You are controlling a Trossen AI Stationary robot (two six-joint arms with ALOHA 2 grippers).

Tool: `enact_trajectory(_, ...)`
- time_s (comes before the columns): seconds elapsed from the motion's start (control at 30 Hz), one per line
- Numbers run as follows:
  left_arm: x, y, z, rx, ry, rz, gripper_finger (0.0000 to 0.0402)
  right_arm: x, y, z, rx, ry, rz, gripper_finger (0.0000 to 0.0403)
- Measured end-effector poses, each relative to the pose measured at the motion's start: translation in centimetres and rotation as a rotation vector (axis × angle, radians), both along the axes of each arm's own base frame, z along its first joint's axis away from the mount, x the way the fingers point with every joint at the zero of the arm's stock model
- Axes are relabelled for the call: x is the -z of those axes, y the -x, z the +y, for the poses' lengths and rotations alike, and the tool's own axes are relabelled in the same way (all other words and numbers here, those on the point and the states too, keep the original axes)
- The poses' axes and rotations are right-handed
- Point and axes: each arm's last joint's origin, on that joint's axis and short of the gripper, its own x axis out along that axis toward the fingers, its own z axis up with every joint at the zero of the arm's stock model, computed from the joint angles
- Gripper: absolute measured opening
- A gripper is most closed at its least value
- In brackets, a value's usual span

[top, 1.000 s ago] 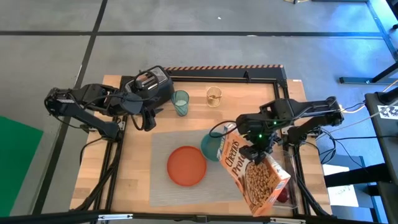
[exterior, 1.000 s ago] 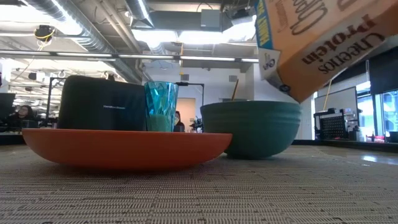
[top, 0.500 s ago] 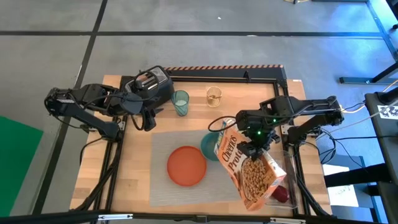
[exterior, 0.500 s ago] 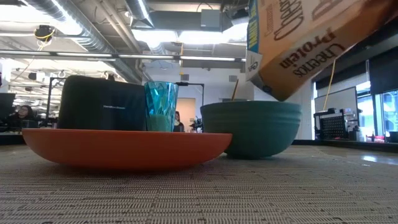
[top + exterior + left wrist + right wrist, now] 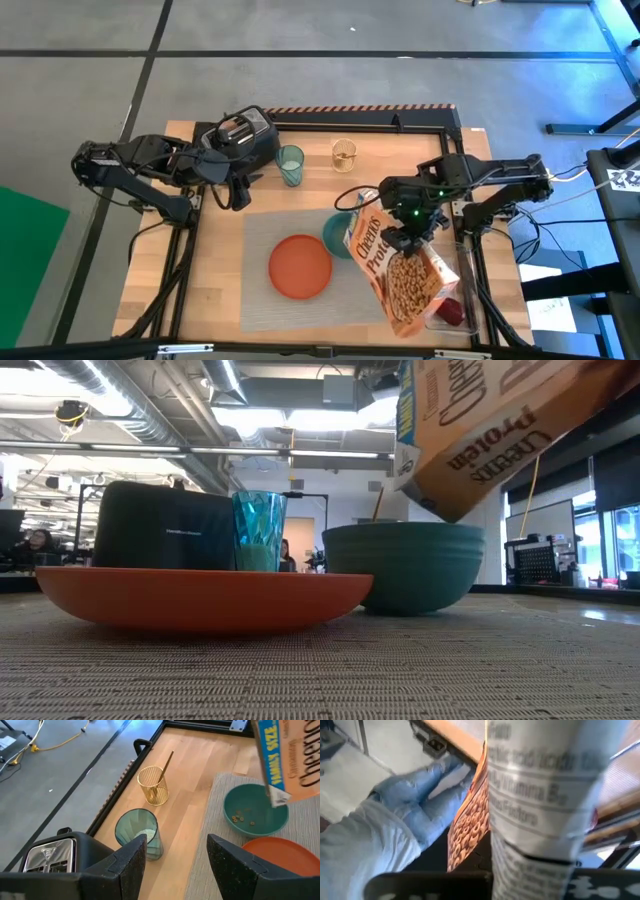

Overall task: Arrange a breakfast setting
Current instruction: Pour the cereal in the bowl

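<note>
A light wooden desk (image 5: 215, 290) with a black frame stands on a grey floor, in an open workroom with ceiling pipes and strip lights beyond; a person in blue jeans shows past the desk in the right wrist view. On the desk lies 1 grey placemat (image 5: 262, 300). The step in hand appears to be pouring cereal: the right claw (image 5: 408, 238) is clamped on a tilted cereal box (image 5: 405, 277), whose open corner hangs just above the teal bowl (image 5: 335, 235) beside that claw, and a few cereal rings already lie inside. The next move likely calls for more tilt over the bowl, without spilling. The orange plate (image 5: 300, 266) sits beside the bowl. The left claw (image 5: 240, 196) waits, fingers apart, by the black toaster (image 5: 240, 133), with the teal tumbler (image 5: 290, 165) near it.
</note>
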Motion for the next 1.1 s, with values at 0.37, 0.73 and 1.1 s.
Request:
enact_trajectory(0.37, 0.4, 0.1, 0.0, 0.0, 0.003, 0.028, 0.0202, 0.1, -0.1, -0.1, 0.028, 0.042, -0.011, 0.0)
enact_trajectory(0.73, 7.6, -1.3, -1.0, 0.013, 0.141, 0.196, 0.0189, 0.1, -0.9, -0.1, 0.082, 0.079, -0.045, 0.0)
enact_trajectory(1.1, 14.9, -2.2, -2.1, 0.047, 0.259, 0.232, 0.0188, 0.1, -0.6, 0.0, 0.065, 0.035, -0.007, 0.0)
